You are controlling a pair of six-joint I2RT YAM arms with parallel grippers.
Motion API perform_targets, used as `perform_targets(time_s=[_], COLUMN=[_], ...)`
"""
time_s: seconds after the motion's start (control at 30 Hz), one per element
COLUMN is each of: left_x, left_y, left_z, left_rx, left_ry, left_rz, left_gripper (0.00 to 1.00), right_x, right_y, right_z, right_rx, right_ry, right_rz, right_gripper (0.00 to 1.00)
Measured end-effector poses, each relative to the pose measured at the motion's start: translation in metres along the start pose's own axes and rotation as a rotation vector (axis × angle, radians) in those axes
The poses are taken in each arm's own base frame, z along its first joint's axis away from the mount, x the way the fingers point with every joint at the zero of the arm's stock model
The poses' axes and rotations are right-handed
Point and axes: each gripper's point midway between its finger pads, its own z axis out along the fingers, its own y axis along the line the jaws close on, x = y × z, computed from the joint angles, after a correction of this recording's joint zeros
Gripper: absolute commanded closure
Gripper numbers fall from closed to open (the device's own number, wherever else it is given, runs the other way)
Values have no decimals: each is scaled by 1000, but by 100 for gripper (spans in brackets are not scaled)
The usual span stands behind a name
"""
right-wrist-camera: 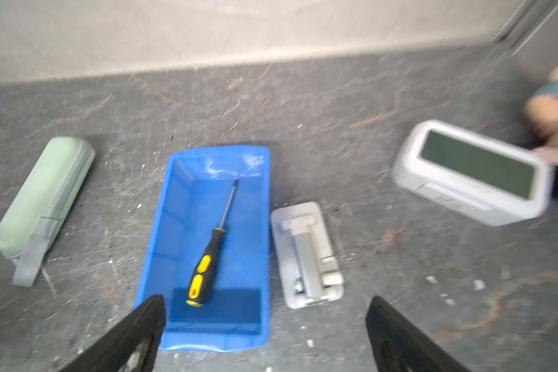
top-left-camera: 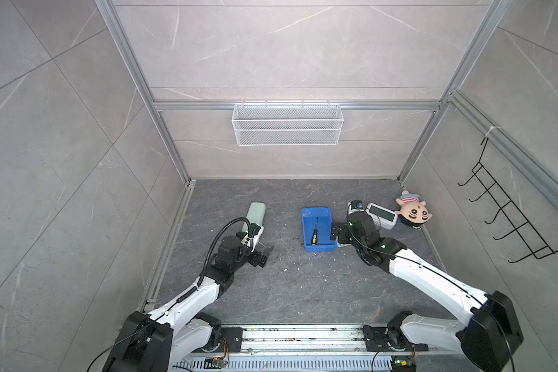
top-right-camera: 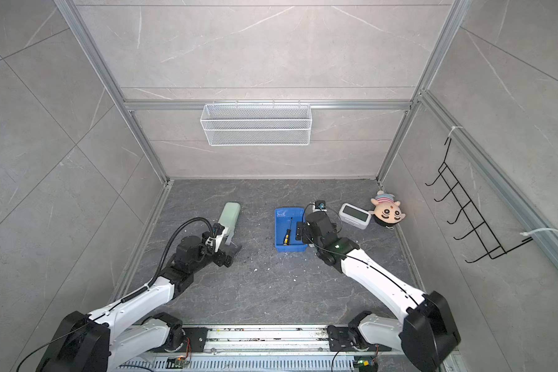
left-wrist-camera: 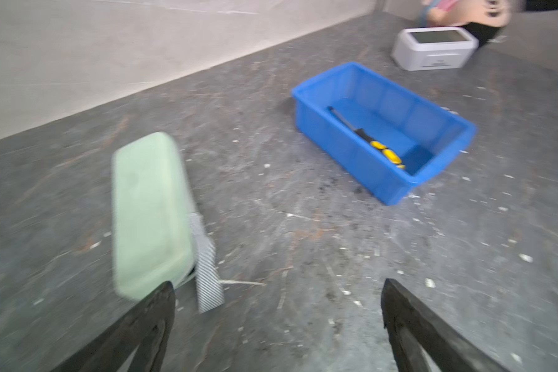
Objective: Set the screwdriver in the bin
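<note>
Tabletop bin (right-wrist-camera: 181, 206) holds screwdriver (right-wrist-camera: 207, 257) beside right tool (right-wrist-camera: 264, 325).

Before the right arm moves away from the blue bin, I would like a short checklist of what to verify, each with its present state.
1. Screwdriver lies inside the bin, flat on its floor: ok.
2. Right gripper open, nothing between its jaws: ok.
3. Screwdriver free of the right gripper: ok, apart from both fingers.
4. Left gripper open and empty, beside the green case: ok.
5. Small grey stand next to the bin, clear of the gripper: ok.
6. Gripper's height above the bin rim: cannot tell.
</note>
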Motion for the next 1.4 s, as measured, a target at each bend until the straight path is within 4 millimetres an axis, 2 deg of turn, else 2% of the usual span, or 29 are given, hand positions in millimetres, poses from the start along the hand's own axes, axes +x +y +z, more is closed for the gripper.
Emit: perform_targets(time_s=[0.13, 0.23, 0.33, 0.43, 0.53, 0.77, 0.9, 1.1, 1.23, 1.4], left_x=[2, 11, 35, 68, 84, 82, 80, 95, 84, 82], left_y=[42, 72, 96, 113, 121, 146, 164, 175, 190, 194], left_z=[-8, -16, -21, -22, -18, -10, -14, -11, -11, -12], left_rx=[-186, -321, -425, -496, -522, -563, -597, -606, -621, -627], left_ry=[5, 16, 45, 110, 144, 101, 55, 68, 38, 29], left_rz=[-21, -35, -59, -83, -84, -118, -170, -236, -279, -299], left_gripper=[0, 0, 0, 0, 0, 0, 0, 0, 0, 0], right_x=[-5, 1, 18, 37, 50, 55, 59, 53, 54, 55], right_y=[-33, -64, -95, -112, -116, -112, -114, -124, -128, -126], right_z=[-20, -23, -14, 0, 19, 52, 67, 76, 83, 84], right_rx=[77, 158, 238, 283, 297, 273, 247, 207, 186, 165], right_ry=[-125, -187, -209, -208, -203, -238, -245, -254, -234, -226], right_rz=[-32, -34, -30, -68, -132, -177, -177, -139, -113, -110], right_gripper=[0, 0, 0, 0, 1, 1, 0, 1, 1, 1])
